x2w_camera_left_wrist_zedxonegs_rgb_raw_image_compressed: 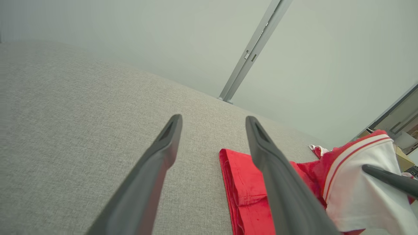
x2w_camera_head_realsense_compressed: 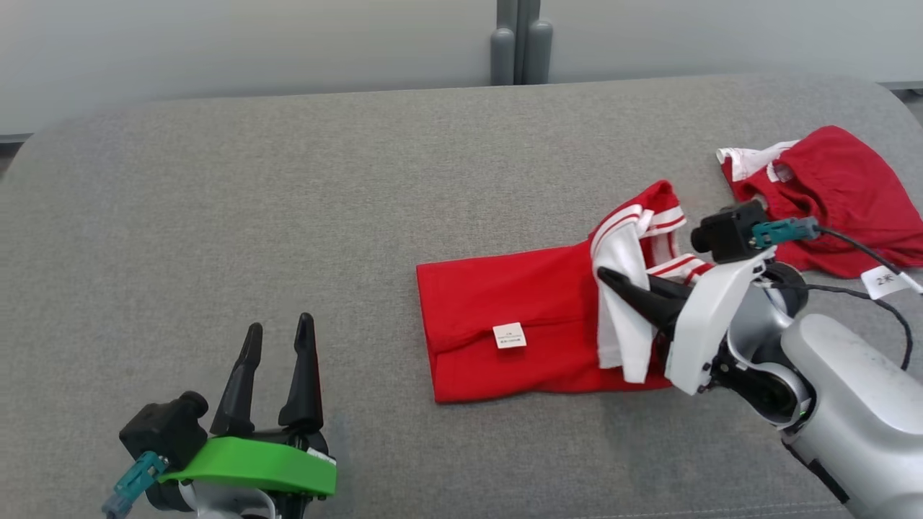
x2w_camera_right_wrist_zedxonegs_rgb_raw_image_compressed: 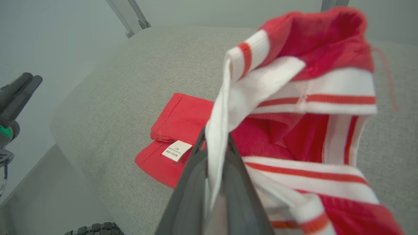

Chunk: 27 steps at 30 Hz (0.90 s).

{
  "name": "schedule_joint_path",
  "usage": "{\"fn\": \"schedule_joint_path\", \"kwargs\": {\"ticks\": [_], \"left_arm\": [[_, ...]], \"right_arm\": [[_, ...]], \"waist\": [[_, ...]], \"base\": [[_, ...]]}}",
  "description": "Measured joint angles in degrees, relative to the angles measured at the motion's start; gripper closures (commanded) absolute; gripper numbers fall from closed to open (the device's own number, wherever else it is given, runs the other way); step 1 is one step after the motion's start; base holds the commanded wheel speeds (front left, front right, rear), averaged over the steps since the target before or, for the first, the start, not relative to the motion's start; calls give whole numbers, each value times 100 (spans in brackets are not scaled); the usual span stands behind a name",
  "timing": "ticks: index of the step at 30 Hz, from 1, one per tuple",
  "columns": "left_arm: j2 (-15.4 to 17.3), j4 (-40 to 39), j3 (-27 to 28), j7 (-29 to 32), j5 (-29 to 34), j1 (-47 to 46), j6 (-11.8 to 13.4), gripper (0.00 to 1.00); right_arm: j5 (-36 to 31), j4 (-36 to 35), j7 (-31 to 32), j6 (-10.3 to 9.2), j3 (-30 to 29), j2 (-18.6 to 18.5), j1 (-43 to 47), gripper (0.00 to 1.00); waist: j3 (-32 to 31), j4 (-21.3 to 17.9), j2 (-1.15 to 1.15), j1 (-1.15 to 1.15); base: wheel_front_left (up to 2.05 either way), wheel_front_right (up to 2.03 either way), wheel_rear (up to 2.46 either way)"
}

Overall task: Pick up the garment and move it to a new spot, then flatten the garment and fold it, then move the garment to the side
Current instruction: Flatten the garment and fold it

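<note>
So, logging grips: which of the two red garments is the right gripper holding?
The middle red garment, with white striped trim: the right gripper is shut on its white edge. The crumpled red garment far right lies free.

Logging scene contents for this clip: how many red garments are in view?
2. The folded garment lies mid-surface, its white-striped end pinched by the right gripper; the crumpled garment sits far right. More could hide underneath.

We find the garment on the tabletop, right of centre; a second garment lies behind it, further right.
</note>
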Motion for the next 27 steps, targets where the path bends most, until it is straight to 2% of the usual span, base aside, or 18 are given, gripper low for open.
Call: {"fn": "schedule_joint_path", "kwargs": {"ticks": [6, 13, 20, 21, 22, 23, 24, 27], "left_arm": [[-19, 13, -110, 0, -18, 27, 0, 0], [-37, 18, -170, 0, -48, 37, 0, 0], [-63, 20, -301, 0, -52, 37, -1, 0], [-67, 21, -316, 0, -53, 37, -2, 0], [-75, 27, -325, 0, -60, 37, -4, 0], [-85, 38, -325, 0, -71, 37, -9, 0], [-91, 46, -324, 0, -90, 37, -9, 0], [-116, 83, -267, -1, -114, 37, -9, 0]], "right_arm": [[35, 11, 212, 0, 254, 275, -135, 100], [10, 571, 455, -4, 330, 495, -279, 100], [-130, 1069, 643, -132, 353, 668, -616, 100], [-135, 1147, 670, -171, 354, 672, -663, 87], [-142, 1230, 709, -205, 356, 673, -705, 59], [-166, 1299, 727, -221, 359, 678, -738, 24], [-193, 1354, 739, -233, 366, 691, -776, 0], [-202, 1382, 743, -203, 415, 847, -958, 0]], "waist": [[-58, 325, 0, 0], [-58, 745, 0, 0], [33, 1151, 0, 0], [52, 1203, 0, 0], [73, 1255, 0, 0], [92, 1303, 0, 0], [112, 1349, 0, 0], [165, 1463, 0, 0]], "base": [[0, 0, 0], [0, 0, 0], [0, 0, 0], [0, 0, 0], [0, 0, 0], [0, 0, 0], [0, 0, 0], [0, 0, 0]]}}
